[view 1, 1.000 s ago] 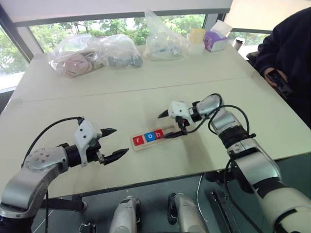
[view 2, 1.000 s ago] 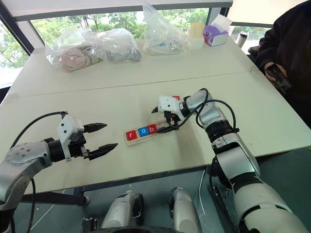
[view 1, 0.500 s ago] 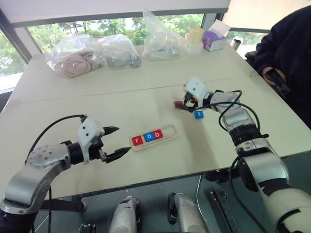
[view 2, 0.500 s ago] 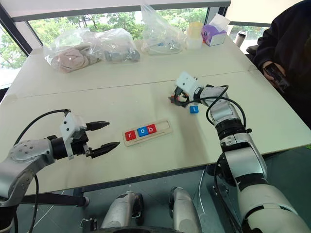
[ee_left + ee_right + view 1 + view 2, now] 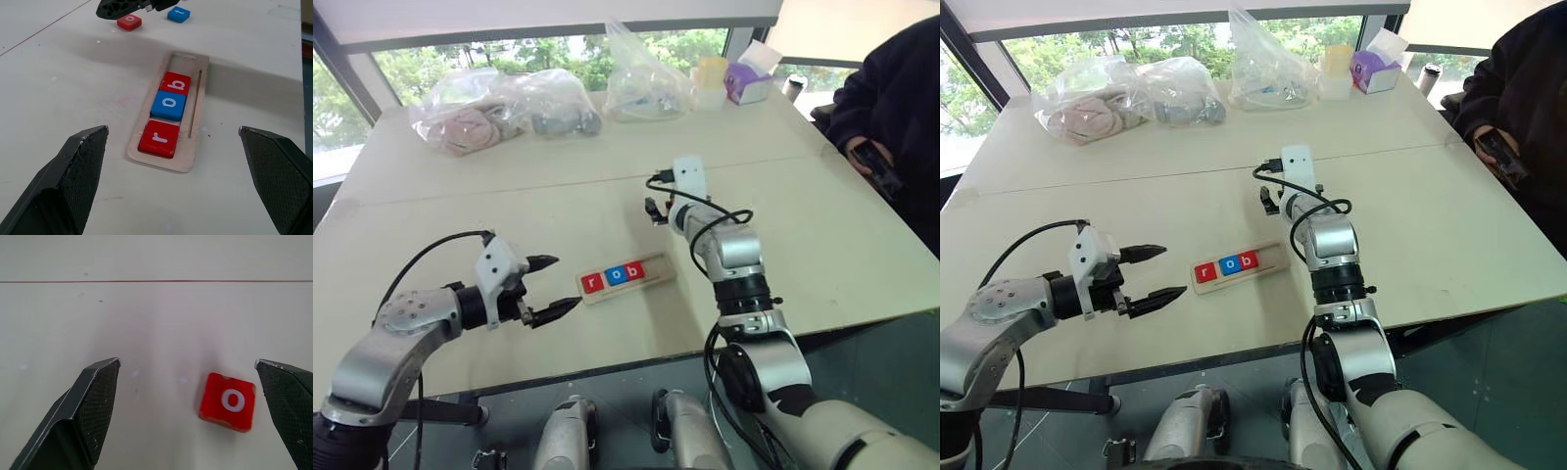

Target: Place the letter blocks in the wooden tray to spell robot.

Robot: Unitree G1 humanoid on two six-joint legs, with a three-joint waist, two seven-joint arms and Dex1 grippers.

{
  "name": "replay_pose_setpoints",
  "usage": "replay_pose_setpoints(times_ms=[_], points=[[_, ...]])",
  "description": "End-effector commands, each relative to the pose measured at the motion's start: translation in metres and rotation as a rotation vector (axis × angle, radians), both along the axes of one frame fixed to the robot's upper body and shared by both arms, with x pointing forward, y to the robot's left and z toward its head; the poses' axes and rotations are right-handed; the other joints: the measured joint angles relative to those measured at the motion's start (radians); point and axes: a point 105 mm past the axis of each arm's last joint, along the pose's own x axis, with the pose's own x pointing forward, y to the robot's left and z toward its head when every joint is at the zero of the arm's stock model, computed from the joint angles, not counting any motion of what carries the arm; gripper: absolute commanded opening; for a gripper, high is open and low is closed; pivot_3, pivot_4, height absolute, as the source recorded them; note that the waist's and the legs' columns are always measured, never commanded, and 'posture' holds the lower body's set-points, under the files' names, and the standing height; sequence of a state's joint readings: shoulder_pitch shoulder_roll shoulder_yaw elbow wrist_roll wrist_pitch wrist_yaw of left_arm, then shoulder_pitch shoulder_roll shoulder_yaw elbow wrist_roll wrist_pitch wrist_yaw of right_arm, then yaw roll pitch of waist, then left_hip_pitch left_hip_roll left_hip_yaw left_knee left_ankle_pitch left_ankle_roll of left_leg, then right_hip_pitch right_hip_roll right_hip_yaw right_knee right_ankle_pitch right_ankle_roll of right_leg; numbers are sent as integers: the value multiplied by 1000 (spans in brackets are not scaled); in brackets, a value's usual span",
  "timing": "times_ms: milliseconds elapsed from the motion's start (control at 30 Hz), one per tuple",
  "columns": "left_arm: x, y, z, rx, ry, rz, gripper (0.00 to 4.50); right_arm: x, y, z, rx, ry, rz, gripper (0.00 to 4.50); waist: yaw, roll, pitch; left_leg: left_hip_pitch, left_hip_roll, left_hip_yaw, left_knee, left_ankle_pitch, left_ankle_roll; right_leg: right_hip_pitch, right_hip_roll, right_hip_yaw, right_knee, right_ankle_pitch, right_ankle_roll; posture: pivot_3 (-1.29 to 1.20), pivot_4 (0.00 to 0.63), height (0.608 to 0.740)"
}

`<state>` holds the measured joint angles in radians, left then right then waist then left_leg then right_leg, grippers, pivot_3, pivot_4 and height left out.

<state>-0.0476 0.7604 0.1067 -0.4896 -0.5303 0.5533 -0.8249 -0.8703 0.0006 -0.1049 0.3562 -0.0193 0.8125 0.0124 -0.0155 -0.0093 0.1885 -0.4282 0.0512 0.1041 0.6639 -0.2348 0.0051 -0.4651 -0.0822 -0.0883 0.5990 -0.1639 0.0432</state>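
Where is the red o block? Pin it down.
The red o block lies loose on the table, between the open right gripper's fingertips in the right wrist view. In the left wrist view it sits past the tray's far end, beside the blue t block.

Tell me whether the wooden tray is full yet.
Not full. The wooden tray holds three blocks, r, o and b; its far end is bare, and a red o block lies on the table.
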Motion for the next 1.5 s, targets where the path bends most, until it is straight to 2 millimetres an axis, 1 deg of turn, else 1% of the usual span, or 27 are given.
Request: replay_pose_setpoints(times_ms=[33,200,400,500,600,633,767,867,933,1000,1033,1067,1167,1233,1333,1400,1500], points=[[0,-2,9,4,-51,-10,4500,3,-1,6,-19,-21,-38,4463,-3,0,0,0,0,0,0,0,0,0,0,0,0,0,0,0,150,725],[-1,-2,9,7,-50,-7,4500,3,2,-13,18,47,-45,4463,-6,0,0,-1,-1,0,-2,0,0,-1,1,0,0,0,0,0,150,725],[-3,-1,8,5,-48,1,4500,5,6,-29,74,104,-64,4463,-7,0,0,0,0,0,-2,0,0,0,2,0,0,0,0,0,150,725],[-3,-2,7,4,-47,4,4500,6,8,-32,82,110,-73,4463,-7,-1,0,1,0,0,-2,0,0,0,2,0,0,0,0,0,150,725],[-2,-2,7,0,-49,7,4500,6,10,-34,96,123,-84,3677,-7,-1,0,1,0,0,-2,0,0,0,2,0,0,0,0,0,150,725],[-2,-2,7,0,-50,7,4500,6,10,-34,96,124,-86,3218,-8,-1,0,1,0,0,-2,0,0,0,2,0,0,0,0,0,150,725],[-1,-3,7,-2,-50,6,4500,5,6,-38,87,136,-100,1142,-22,-1,0,1,0,-1,-2,0,0,0,2,0,0,0,0,0,150,725],[-1,-5,5,-6,-46,1,4500,3,3,-37,73,137,-92,1150,-27,0,0,1,0,-1,-2,0,0,0,2,0,0,0,0,0,150,725],[-1,-7,5,-11,-42,-5,4500,1,-1,-30,51,112,-77,1150,-27,0,0,1,0,-1,-2,0,0,0,2,0,0,0,0,0,150,725],[-2,-8,4,-14,-39,-11,4500,-3,-5,-17,27,62,-51,1150,-26,0,0,0,0,-1,-2,0,0,0,1,0,0,0,0,0,150,725],[-2,-9,4,-15,-36,-14,4500,-8,-8,-7,11,32,-28,1150,-25,0,0,0,0,-1,-2,0,0,0,1,0,0,0,1,0,150,725],[-2,-9,3,-16,-33,-17,4500,-14,-12,2,-4,7,-4,1150,-24,0,0,0,0,-1,-2,0,0,0,1,0,0,-1,1,0,150,725],[-3,-10,2,-20,-24,-25,4500,-33,-22,20,-62,-44,48,1150,-21,0,0,-2,0,-2,-2,0,0,-2,0,0,-1,-1,1,0,150,725],[-3,-12,0,-19,-18,-34,4500,-52,-32,18,-69,-10,54,1150,-19,0,0,-4,0,-2,-2,0,0,-3,0,0,-1,-1,1,0,150,725],[-2,-13,-1,-23,-13,-41,4500,-78,-41,10,-75,52,66,1150,-18,0,0,-4,1,-2,-2,0,0,-3,0,0,-1,-1,1,0,150,725],[-2,-14,-2,-21,-8,-50,4500,-92,-45,5,-76,88,67,1150,-21,0,0,-4,1,-2,-3,-1,-1,-4,0,0,-1,-1,1,0,150,725],[-2,-15,-2,-22,-4,-61,4500,-104,-51,-2,-76,126,50,1150,-22,0,0,-4,1,-2,-3,-2,-3,-5,0,0,-2,-1,1,0,150,725]])
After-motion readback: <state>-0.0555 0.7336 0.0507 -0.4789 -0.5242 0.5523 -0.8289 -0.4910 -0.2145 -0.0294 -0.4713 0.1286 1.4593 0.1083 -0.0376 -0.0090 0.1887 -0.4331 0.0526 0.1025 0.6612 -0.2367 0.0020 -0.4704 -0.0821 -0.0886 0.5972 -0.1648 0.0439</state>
